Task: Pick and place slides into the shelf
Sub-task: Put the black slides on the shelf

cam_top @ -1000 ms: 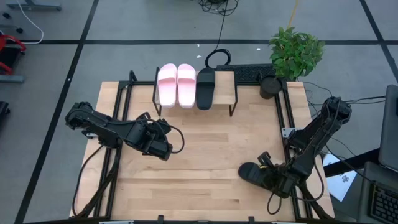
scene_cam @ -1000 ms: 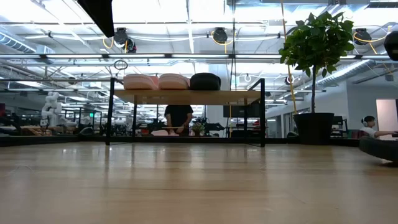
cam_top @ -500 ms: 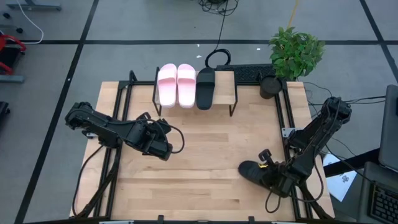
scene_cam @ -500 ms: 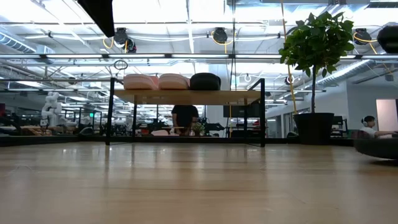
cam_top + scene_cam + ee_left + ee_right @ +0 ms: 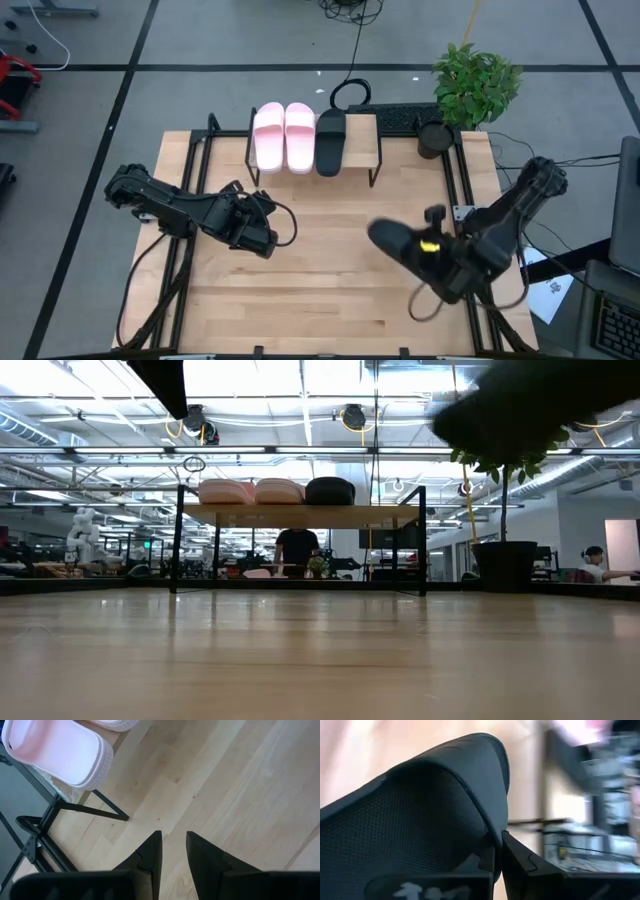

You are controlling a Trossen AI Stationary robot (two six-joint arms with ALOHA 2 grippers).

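Observation:
The shelf (image 5: 365, 135) stands at the table's far edge. On its top board rest two pale pink slides (image 5: 284, 135) and one black slide (image 5: 331, 140), soles down; the board's right end is bare. My right gripper (image 5: 432, 250) is shut on another black slide (image 5: 392, 240) over the table's right half. In the low view this slide is a dark blur (image 5: 530, 400), higher than the shelf top. My left gripper (image 5: 173, 842) hangs over the table's left half, fingers a little apart with nothing between them. My right gripper pinches a thin edge (image 5: 492, 845) of the black slide's arched, textured wall between its two fingers (image 5: 520, 865). Whether that wall is the strap I cannot tell. It comes at the slide from the table's right side. The slide is lifted clear of the table.
A potted plant (image 5: 475, 85) and a dark keyboard (image 5: 405, 118) sit at the far right corner beside the shelf. Bare wooden tabletop (image 5: 330, 300) lies between the two arms. A person (image 5: 295, 550) stands in the room beyond the shelf.
My right gripper has risen from the table's near right part, carrying the black slide up and toward the far-left, toward the shelf. The slide lay on the table a second ago; it now hangs well clear of it.

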